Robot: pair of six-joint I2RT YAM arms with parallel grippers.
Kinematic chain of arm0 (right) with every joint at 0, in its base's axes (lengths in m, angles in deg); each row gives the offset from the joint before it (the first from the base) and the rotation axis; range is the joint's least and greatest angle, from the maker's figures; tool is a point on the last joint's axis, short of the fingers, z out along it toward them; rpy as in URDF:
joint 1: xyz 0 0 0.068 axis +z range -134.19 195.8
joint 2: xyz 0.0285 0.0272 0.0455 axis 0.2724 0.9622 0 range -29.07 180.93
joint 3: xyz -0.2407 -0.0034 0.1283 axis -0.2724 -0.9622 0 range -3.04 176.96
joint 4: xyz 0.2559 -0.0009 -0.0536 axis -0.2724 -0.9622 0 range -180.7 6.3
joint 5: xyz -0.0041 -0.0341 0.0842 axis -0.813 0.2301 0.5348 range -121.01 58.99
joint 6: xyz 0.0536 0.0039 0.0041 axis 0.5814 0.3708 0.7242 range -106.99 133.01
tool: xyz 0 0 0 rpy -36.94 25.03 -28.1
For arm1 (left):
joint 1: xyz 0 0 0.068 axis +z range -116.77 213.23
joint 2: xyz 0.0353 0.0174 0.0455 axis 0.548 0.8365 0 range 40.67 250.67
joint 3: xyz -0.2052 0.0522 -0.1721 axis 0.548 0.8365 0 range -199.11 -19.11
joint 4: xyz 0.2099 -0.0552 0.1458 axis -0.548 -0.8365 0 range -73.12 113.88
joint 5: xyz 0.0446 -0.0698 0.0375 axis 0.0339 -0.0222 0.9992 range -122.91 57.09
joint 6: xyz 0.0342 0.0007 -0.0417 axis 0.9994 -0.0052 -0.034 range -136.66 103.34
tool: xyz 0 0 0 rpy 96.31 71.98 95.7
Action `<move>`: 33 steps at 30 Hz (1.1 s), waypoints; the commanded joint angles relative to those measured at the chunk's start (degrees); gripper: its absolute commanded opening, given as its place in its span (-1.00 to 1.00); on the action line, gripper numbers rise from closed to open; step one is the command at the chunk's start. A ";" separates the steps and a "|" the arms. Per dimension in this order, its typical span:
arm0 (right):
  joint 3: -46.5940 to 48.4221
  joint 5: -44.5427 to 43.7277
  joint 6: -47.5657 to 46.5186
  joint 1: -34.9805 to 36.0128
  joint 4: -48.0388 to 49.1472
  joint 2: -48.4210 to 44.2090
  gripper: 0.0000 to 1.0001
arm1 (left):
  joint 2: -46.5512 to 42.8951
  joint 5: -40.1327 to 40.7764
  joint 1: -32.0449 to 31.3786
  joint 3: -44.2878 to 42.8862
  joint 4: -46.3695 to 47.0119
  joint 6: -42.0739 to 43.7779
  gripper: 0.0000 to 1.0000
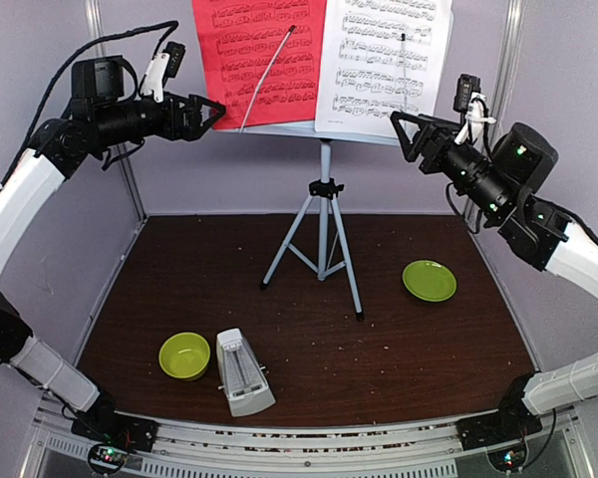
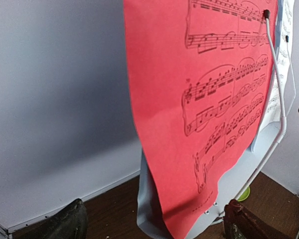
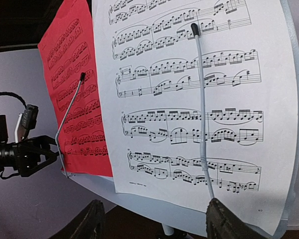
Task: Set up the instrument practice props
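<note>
The pale music stand rises on its tripod at the back middle of the table. A red sheet rests on its left half and a white sheet on its right half, each under a thin wire arm. My left gripper hovers at the stand's left edge, open; in the left wrist view the red sheet's lower corner and the stand's edge lie between the wide jaws of the left gripper. My right gripper is open by the white sheet's lower edge. The white metronome stands at front left.
A lime-green bowl sits just left of the metronome. Toward the right of the brown table lies a lime-green plate. Grey walls close in the back and sides. The tripod legs spread across the table's middle.
</note>
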 commanded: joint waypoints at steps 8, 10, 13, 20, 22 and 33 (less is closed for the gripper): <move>2.27 1.39 1.75 2.86 2.97 2.43 0.40 | 3.01 -0.53 0.25 1.21 15.19 -11.73 0.89; 2.13 1.10 1.58 2.87 2.85 2.34 0.41 | 3.77 -0.96 0.23 1.11 15.99 -12.88 0.89; 2.09 1.03 1.31 2.88 2.66 2.34 0.41 | 5.05 -1.74 0.23 0.30 15.69 -13.38 0.92; 1.83 0.57 0.86 2.93 2.26 2.16 0.41 | 9.43 -3.81 0.21 -6.29 9.20 -11.56 0.83; 1.74 0.33 0.65 2.91 2.19 2.09 0.41 | 10.42 -3.79 0.27 -8.22 6.78 -10.42 0.71; 1.16 -0.49 -0.45 2.87 1.46 1.20 0.42 | 12.80 -2.73 0.41 -18.41 -8.68 1.67 0.32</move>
